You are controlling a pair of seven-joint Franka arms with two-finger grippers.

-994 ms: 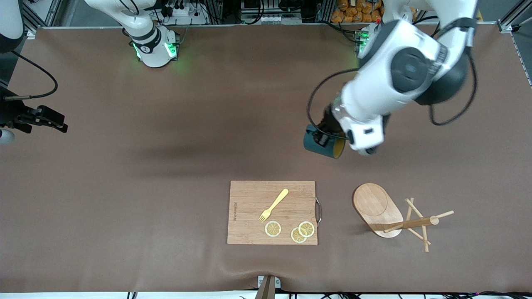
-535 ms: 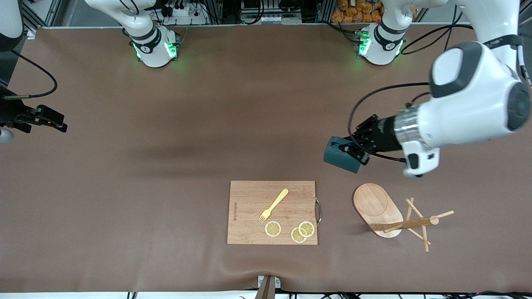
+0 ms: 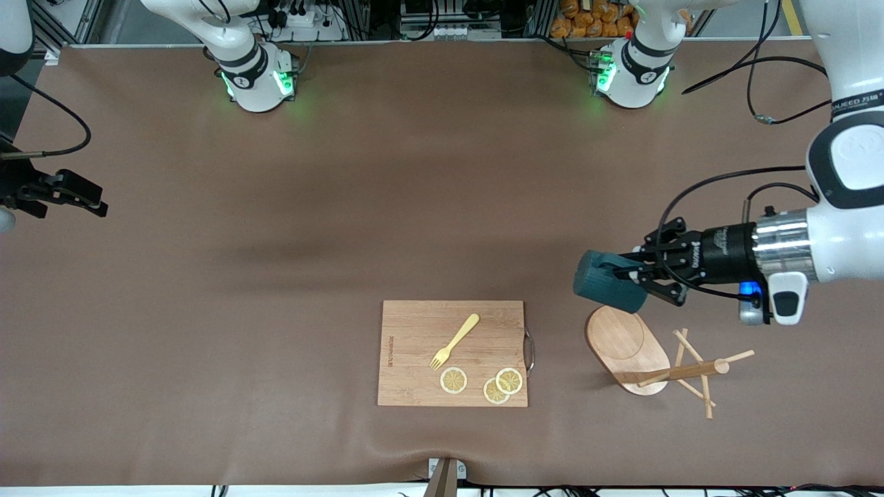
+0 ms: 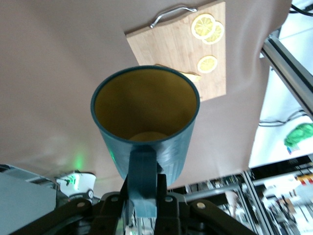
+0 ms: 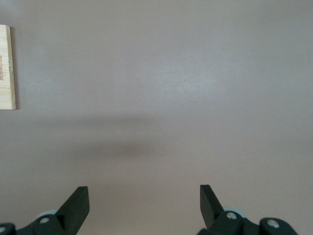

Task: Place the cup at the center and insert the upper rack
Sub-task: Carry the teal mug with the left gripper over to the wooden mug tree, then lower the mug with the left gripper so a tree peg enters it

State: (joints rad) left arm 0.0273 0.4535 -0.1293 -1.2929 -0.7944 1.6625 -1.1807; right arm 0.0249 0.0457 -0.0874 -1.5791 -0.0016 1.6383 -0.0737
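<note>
The dark teal cup [image 3: 604, 281] hangs on its side in the air, just over the edge of the upper rack's oval base [image 3: 627, 339]. My left gripper [image 3: 632, 276] is shut on the cup's loop handle [image 4: 143, 188]. The left wrist view looks into the cup's yellowish inside [image 4: 145, 110]. The wooden upper rack stands upright on the table toward the left arm's end, its post [image 3: 684, 373] and thin pegs rising above the cloth. My right gripper [image 3: 86, 199] waits open over bare table at the right arm's end, with nothing between its fingers [image 5: 76, 205].
A rectangular wooden cutting board [image 3: 414, 331] lies near the table's front edge at the middle. It carries a yellow fork [image 3: 456, 340] and three lemon slices [image 3: 454, 380]. A metal handle [image 3: 530, 351] sticks out toward the rack.
My left arm has swung the cup toward the left arm's end and closer to the front camera, ending over the rack's base. The right gripper has shifted only slightly.
</note>
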